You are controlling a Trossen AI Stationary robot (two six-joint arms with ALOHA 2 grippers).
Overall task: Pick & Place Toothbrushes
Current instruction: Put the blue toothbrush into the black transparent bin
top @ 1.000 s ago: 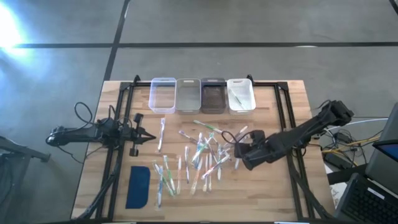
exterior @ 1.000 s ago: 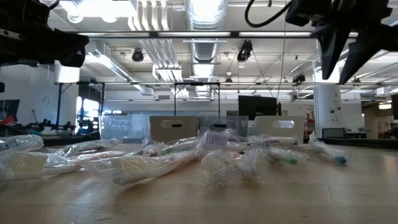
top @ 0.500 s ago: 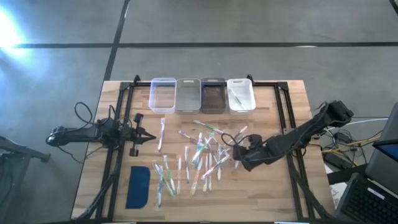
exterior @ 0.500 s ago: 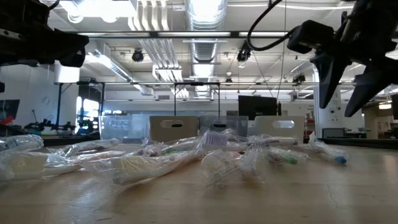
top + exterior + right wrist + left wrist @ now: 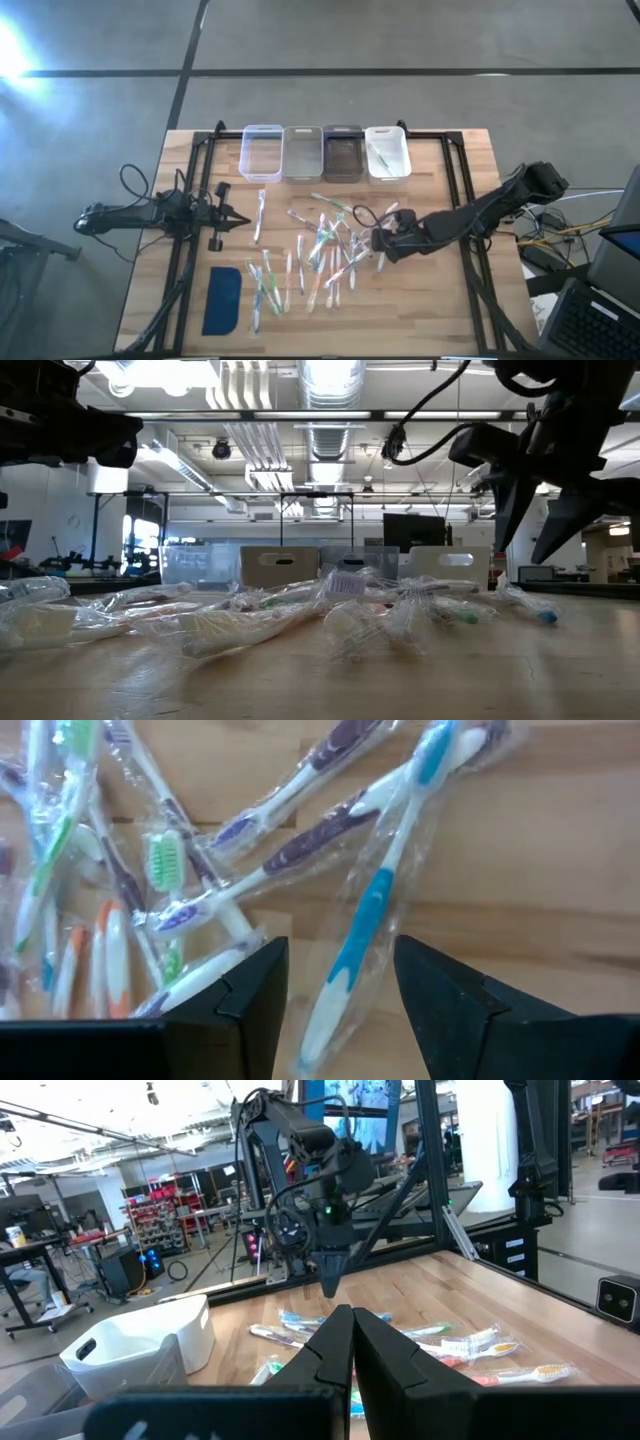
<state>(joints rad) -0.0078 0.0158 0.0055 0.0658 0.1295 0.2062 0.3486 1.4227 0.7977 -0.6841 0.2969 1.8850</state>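
Note:
Several wrapped toothbrushes (image 5: pixel 325 245) lie scattered on the middle of the wooden table; they also show as a pile of toothbrushes (image 5: pixel 330 610) in the low view. My right gripper (image 5: pixel 385 238) hovers open just over the pile's right edge, pointing down. In the right wrist view its gripper (image 5: pixel 335 1005) has a finger on either side of a blue-and-white toothbrush (image 5: pixel 372 905) lying flat in its clear wrapper, without touching it. In the low view this gripper (image 5: pixel 527 550) is above the tabletop. My left gripper (image 5: pixel 235 222) waits shut at the table's left; its wrist view shows that gripper (image 5: pixel 352 1330) closed.
Four small bins (image 5: pixel 325 152) stand in a row at the far edge; the white bin (image 5: pixel 387 153) on the right holds one toothbrush. A flat dark-blue pad (image 5: pixel 222 300) lies near the left front. Black frame rails (image 5: pixel 462 190) run along both sides. Bare wood lies right of the pile.
My right gripper has come down toward the table and shifted toward the table's left, onto the right edge of the toothbrush pile, staying open. The toothbrushes have not moved.

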